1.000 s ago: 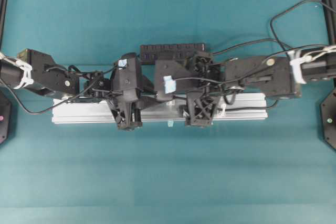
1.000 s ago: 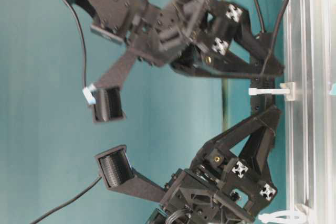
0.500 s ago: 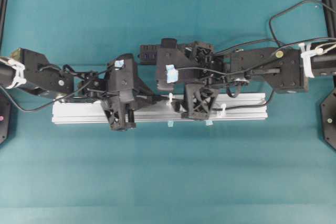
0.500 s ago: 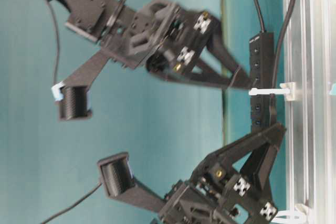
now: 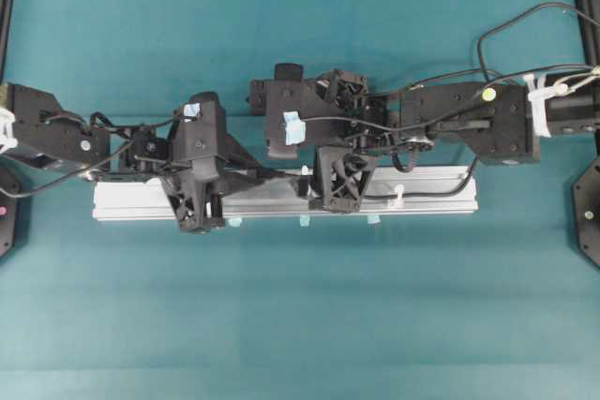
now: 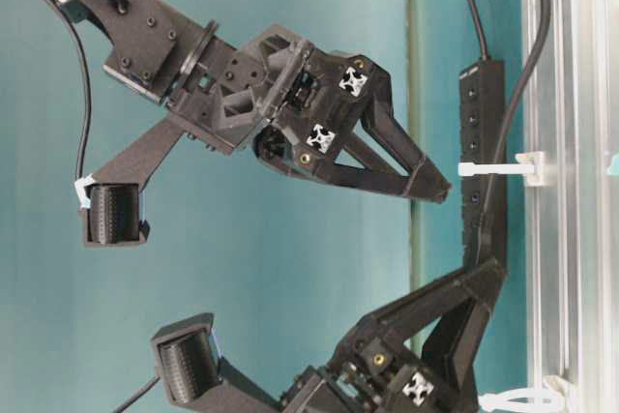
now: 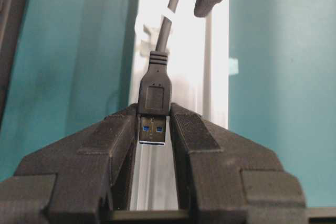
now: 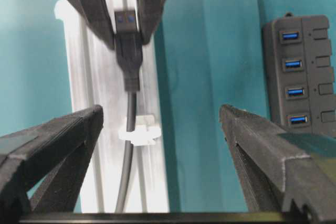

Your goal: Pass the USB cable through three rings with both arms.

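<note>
Teal cloth covers the desk [image 5: 300, 306], smooth and matte, and a long ribbed aluminium rail [image 5: 441, 203] lies along its middle, parallel to the front edge. Translucent white plastic rings stand upright on the rail; one [image 8: 137, 134] shows in the right wrist view with the USB cable [image 8: 126, 177] running through it along the rail's groove, and another [image 6: 493, 168] shows in the table-level view.

The left gripper [image 7: 153, 135] pinches the cable's rectangular plug [image 7: 155, 98]: its two flat, wedge-shaped black fingers press against the plug's sides, the silver metal tip with its blue insert showing between them. From the plug's ribbed collar the round grey-black cord runs away over the rail.

The right gripper [image 8: 160, 124] hangs over the rail's far side with its fingers spread wide, holding nothing; the cable lies between them without touching either. A black rectangular multi-port hub [image 8: 302, 72] with blue sockets lies flat on the cloth behind the rail.
</note>
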Robot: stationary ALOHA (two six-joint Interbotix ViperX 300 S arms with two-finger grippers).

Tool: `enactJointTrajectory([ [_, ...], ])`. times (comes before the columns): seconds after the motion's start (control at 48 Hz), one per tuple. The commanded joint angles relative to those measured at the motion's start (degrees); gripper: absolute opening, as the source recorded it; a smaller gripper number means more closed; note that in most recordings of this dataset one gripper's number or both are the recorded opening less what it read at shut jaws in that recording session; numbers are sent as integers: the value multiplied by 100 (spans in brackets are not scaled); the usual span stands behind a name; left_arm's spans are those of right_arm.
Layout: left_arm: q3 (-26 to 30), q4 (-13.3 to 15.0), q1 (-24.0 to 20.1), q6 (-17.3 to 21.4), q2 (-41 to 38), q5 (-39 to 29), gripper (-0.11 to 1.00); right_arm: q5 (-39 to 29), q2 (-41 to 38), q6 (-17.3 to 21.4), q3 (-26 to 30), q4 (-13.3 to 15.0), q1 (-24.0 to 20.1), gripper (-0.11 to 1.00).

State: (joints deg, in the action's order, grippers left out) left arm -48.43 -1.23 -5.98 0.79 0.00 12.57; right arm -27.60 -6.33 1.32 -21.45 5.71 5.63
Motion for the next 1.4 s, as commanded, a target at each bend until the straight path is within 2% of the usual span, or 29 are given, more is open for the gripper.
enactJointTrajectory([
  [0.0, 53, 0, 9, -9, 141, -62, 23, 35, 44, 18, 97, 0, -26, 80],
  [0.333, 70, -9, 9, -9, 325, -97, 23, 18, -9, -9, 132, 0, -26, 80],
  [0.625, 53, -9, 9, 0, 642, -422, 23, 62, -202, -44, 202, 0, -132, 79],
  [0.979, 88, 0, 9, -9, 633, -439, 23, 563, -483, -35, 360, 9, -141, 73],
  [1.104, 88, -9, 9, -9, 633, -439, 23, 589, -571, -35, 448, 0, -141, 58],
  [1.292, 88, -9, 18, -9, 633, -439, 23, 633, -580, -44, 483, 0, -141, 15],
  [1.375, 79, -9, 18, -9, 633, -448, 23, 633, -580, -44, 475, 9, -141, 1],
])
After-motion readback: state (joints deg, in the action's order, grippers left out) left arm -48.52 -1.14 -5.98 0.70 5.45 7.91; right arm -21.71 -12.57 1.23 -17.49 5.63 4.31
